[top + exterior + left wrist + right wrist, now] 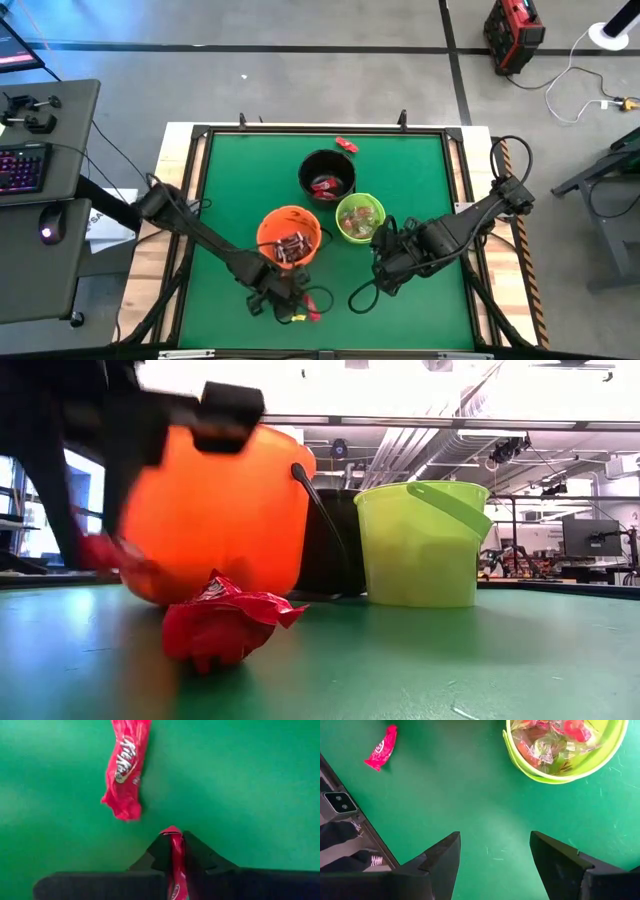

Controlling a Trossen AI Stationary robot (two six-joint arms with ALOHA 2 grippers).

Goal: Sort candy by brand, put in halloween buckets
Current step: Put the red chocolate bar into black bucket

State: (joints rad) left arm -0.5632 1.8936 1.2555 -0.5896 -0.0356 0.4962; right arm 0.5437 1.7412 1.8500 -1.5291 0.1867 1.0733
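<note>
Nearest thing: crumpled red KitKat wrapper (pixel 225 622) lying on the green table (pixel 420 180), right in front of the low camera
My left claw (pixel 175 842): pinched tight on 1 red candy (pixel 176 865), near edge, just in front of the orange bucket (pixel 289 237)
My right claw (pixel 495 850): partly open, holding nothing, beside the lime green bucket (pixel 360 218)
Black bucket (pixel 327 175): behind those 2, red candy inside
Stray red candy (pixel 346 145): by the far edge
</note>
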